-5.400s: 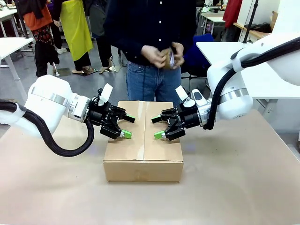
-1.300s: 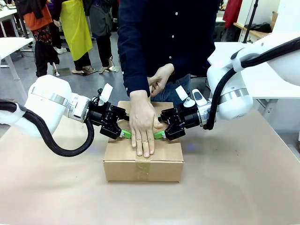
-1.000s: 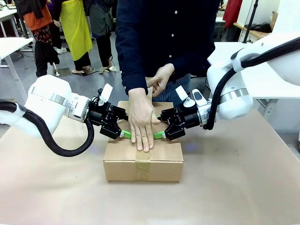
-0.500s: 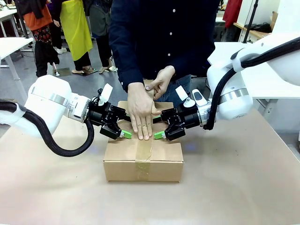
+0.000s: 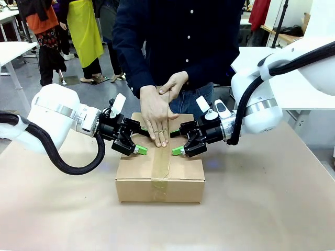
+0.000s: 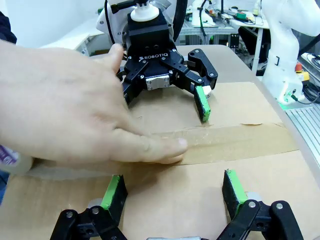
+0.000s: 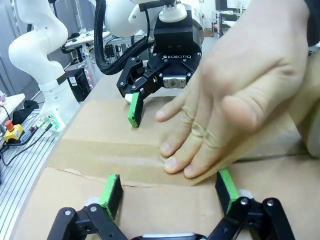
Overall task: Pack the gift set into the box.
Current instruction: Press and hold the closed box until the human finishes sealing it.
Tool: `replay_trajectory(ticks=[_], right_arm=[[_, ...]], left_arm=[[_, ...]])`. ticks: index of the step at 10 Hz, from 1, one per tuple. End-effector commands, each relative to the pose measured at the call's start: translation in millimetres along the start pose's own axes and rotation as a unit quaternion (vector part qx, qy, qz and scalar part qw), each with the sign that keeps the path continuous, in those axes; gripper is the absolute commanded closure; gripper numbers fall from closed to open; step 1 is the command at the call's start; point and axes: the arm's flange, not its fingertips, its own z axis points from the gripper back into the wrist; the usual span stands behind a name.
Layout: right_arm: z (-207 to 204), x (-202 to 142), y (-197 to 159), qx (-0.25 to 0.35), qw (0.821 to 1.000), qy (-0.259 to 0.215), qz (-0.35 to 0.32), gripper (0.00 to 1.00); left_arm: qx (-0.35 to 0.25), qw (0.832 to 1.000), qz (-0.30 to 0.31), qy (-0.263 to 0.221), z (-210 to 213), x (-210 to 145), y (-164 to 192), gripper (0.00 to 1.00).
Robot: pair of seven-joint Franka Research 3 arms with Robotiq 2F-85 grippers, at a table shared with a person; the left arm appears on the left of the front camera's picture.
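1. The box (image 5: 159,170) is lying flat on the table (image 5: 261,209), directly under the person's hand (image 5: 157,117), its flaps folded shut and a strip of brown tape (image 5: 159,167) running along the centre seam.
2. The person's hand is spread palm down, fingers together and extended, pressing the tape onto the seam; it is gripping nothing. A second hand (image 5: 172,83) is resting just behind the pressing hand's wrist, and I cannot tell whether it is holding anything.
3. The left gripper (image 5: 137,140) is sitting just to one side of that hand with its jaws spread wide, its green pads resting on or just over the box top; in the left wrist view its fingers (image 6: 114,192) are both on the near side of the taped seam, just short of it.
4. The right gripper (image 5: 175,141) is mirroring it on the hand's other side, jaws likewise spread and clasping nothing.
5. The box is probably handling as stiff corrugated card, light for its bulk unless the contents are heavy, which cannot be judged. The top panels are likely giving a little under pressure near the seam beneath the hand.
6. Taking hold is probably best at the two short side walls away from the hand, one gripper per side, rather than on the smooth taped strip, where pads may slip.
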Motion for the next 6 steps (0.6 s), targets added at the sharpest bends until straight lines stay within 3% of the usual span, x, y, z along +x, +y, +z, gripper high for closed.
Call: replay_trajectory(ticks=[1,6], right_arm=[[-1.2,-0.8,-0.1,-0.001,1.000,0.001,-0.001,0.00],[-1.2,-0.8,-0.1,-0.001,1.000,0.001,-0.001,0.00]], left_arm=[[-0.001,1.000,-0.005,-0.003,0.1,-3.9,-2.6,0.00],[-0.001,1.000,-0.005,-0.003,0.1,-3.9,-2.6,0.00]])
